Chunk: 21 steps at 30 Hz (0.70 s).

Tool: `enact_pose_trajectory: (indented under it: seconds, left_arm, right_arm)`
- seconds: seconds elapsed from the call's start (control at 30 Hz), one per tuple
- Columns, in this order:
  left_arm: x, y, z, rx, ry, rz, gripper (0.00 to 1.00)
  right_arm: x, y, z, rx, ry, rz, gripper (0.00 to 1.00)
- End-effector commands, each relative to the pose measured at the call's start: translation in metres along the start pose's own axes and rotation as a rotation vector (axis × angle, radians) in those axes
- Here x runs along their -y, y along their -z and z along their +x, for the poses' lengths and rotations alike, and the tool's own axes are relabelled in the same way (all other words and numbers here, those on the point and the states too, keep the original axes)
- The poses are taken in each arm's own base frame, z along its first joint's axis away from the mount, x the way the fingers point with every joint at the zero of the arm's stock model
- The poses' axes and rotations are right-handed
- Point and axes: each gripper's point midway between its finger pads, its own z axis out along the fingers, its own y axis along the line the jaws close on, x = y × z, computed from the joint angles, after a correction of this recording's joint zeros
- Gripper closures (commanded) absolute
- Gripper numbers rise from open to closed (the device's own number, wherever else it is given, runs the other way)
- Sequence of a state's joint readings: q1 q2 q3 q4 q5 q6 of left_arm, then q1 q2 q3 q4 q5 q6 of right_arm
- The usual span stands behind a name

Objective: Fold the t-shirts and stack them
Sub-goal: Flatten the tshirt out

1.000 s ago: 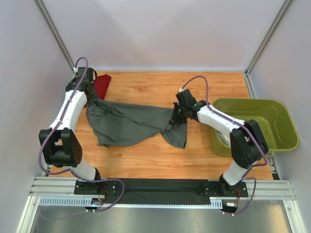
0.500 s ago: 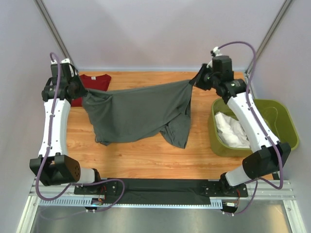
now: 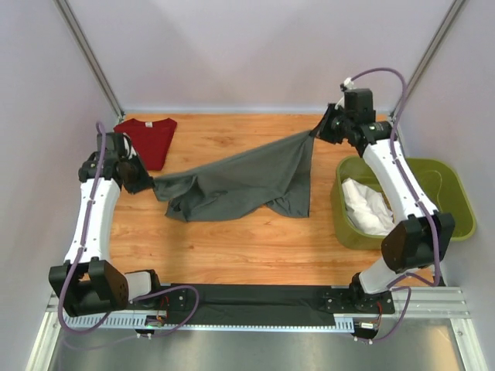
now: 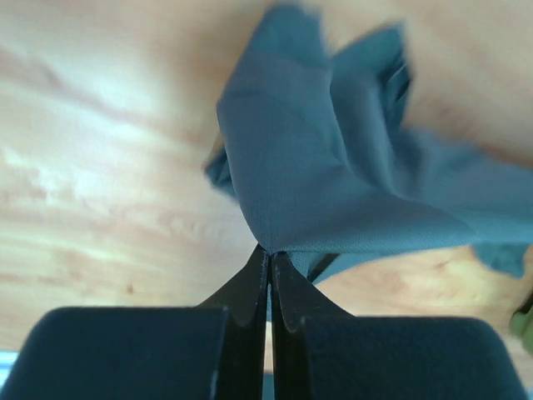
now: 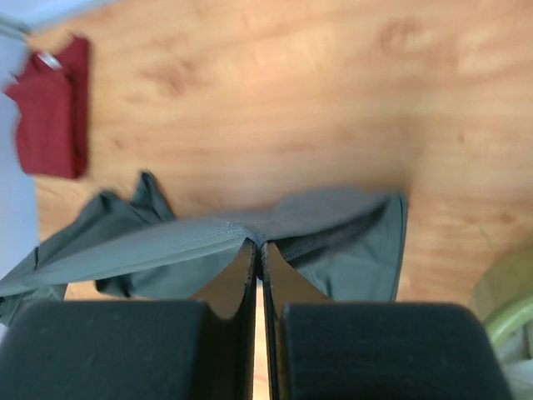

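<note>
Wooden table [image 3: 232, 255] in a white-walled cell. Far left: red tee [image 3: 151, 139], flat and compact, apparently folded, so one shirt seems done. Left hand [image 3: 148, 184], pressed together, pinches one edge of the grey tee [image 3: 247, 182], which stretches rumpled across mid-table, partly resting on it. Right hand [image 3: 321, 130], raised at far right, pinches the opposite edge. Basket [image 3: 456, 209] at right holds white cloth [image 3: 363, 205]. Laying flat, folding and stacking the grey tee remain.

White shells and black joints make up the left arm [image 3: 94, 209] and right arm [image 3: 396, 184], each carrying a looping purple cable [image 3: 376, 71]; the end effector fingers [image 4: 246, 292] are black and tapered.
</note>
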<state>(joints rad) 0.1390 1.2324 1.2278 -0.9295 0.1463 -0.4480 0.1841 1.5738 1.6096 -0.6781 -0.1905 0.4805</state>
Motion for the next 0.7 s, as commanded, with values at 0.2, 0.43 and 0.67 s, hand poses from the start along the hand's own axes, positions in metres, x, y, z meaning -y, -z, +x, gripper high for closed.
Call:
enact_pose_trajectory:
  seconds: [0.2, 0.43, 0.67]
  left_arm:
    - [-0.029, -0.019, 0.076, -0.194, 0.070, -0.053, 1.00]
    - [-0.027, -0.049, 0.102, -0.265, 0.106, 0.015, 1.00]
    - [-0.053, -0.047, 0.108, -0.288, 0.095, -0.131, 0.97]
  right_arm:
    - [0.037, -0.057, 0.079, -0.241, -0.050, 0.036, 1.00]
    - [0.032, -0.099, 0.093, -0.307, -0.011, 0.054, 1.00]
    - [0.027, -0.124, 0.099, -0.343, -0.031, 0.051, 1.00]
